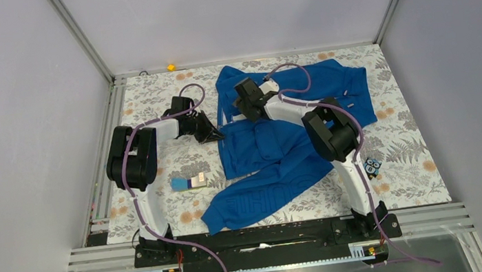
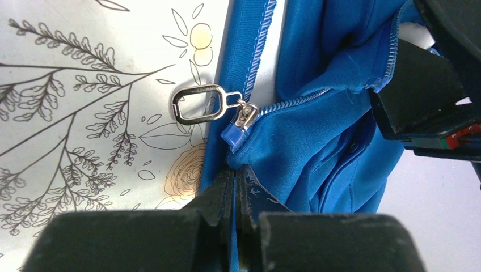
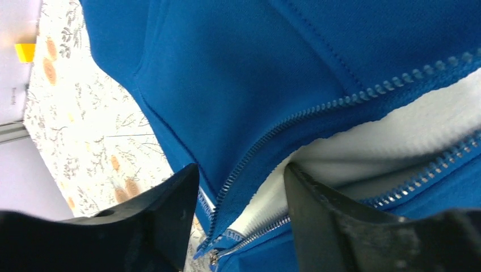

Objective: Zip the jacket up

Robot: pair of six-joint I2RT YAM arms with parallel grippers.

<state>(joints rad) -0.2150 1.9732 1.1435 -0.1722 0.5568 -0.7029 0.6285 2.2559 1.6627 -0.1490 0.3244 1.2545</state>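
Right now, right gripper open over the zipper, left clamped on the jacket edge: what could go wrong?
1. The right gripper straddles the teeth and white lining, not the pull ring; closing here would likely grab fabric.
2. The left gripper pinches only a thin edge of the jacket below the slider; a hard pull may slip it free.
3. Bunched fabric beside the slider could jam it.
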